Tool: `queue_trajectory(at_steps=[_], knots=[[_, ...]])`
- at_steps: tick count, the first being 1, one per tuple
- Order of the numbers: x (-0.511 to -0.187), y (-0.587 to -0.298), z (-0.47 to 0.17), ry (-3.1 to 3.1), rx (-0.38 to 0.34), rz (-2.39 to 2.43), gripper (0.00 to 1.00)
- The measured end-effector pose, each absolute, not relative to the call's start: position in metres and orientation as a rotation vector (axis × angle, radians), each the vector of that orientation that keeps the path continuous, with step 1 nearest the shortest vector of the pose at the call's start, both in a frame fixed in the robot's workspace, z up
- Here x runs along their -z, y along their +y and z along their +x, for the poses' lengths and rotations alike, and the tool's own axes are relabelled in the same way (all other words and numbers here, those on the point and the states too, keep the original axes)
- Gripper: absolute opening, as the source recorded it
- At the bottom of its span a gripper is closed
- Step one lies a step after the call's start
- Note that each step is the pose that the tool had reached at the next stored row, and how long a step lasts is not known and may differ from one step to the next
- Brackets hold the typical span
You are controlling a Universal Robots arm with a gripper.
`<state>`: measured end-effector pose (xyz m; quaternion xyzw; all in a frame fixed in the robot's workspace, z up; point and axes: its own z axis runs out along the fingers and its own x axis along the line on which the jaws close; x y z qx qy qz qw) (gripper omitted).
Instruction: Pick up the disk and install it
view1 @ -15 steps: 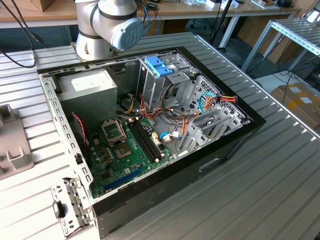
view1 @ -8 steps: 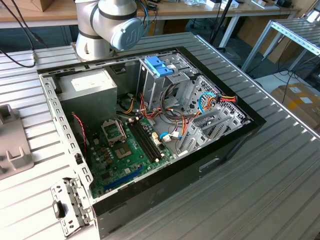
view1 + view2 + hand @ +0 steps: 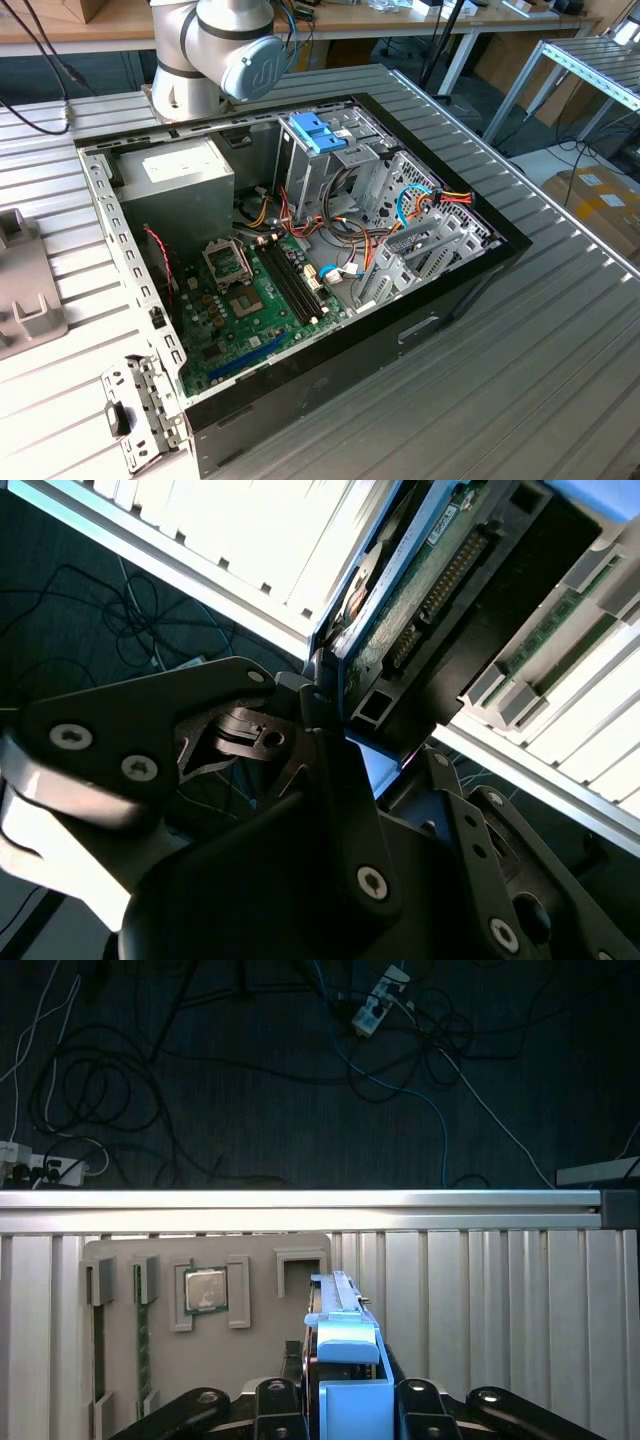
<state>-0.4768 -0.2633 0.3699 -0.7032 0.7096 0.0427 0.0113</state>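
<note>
In both wrist views the disk [image 3: 346, 1350] stands on edge between my fingers. Its light-blue side rail faces the first wrist camera, and its green circuit-board face [image 3: 412, 592] shows in the second wrist view. My gripper [image 3: 346, 1392] [image 3: 345, 718] is shut on the disk, one black finger on each flat side. It hangs over the ribbed table beside a grey parts tray [image 3: 265, 1260]. I cannot tell whether the disk still touches the tray. In the exterior view the open computer case [image 3: 300, 250] lies on the table with its metal drive cage [image 3: 330, 165] at the far side.
The grey tray holds a processor chip [image 3: 206, 1290] and memory sticks [image 3: 143, 1330]. Beyond the table's edge rail [image 3: 300, 1200] the floor is strewn with cables. In the case, a blue tab piece [image 3: 316, 131] tops the cage and a power-supply box [image 3: 185, 175] sits nearby. The arm's base [image 3: 215, 50] stands behind the case.
</note>
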Motion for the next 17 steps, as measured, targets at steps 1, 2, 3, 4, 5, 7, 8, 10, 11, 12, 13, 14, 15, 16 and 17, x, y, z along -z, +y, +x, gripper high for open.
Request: queue_trajectory(at_steps=[1,2,3,4,5,7,8,10,11,12,13,14,15,16,17], knots=[[-0.3706,-0.2633,-0.4767,2.213,-0.133,-2.193,0.37],[-0.371,-0.2633,-0.4767,2.213,-0.133,-2.193,0.37],[-0.3714,-0.2633,-0.4767,2.213,-0.133,-2.193,0.37],[-0.3718,-0.2633,-0.4767,2.213,-0.134,-2.193,0.37],[-0.3724,-0.2632,-0.4767,2.213,-0.134,-2.193,0.37],[-0.3731,-0.2632,-0.4768,2.213,-0.134,-2.193,0.37],[-0.3738,-0.2633,-0.4767,2.213,-0.135,-2.193,0.37],[-0.3745,-0.2633,-0.4767,2.213,-0.135,-2.193,0.37],[-0.3752,-0.2633,-0.4768,2.212,-0.135,-2.192,0.37],[-0.3755,-0.2633,-0.4767,2.212,-0.135,-2.192,0.37],[-0.3758,-0.2633,-0.4767,2.212,-0.136,-2.192,0.37],[-0.3763,-0.2633,-0.4767,2.212,-0.136,-2.192,0.37],[-0.3766,-0.2633,-0.4767,2.212,-0.136,-2.192,0.37],[-0.3773,-0.2633,-0.4767,2.212,-0.137,-2.192,0.37],[-0.3778,-0.2632,-0.4767,2.211,-0.137,-2.192,0.37]])
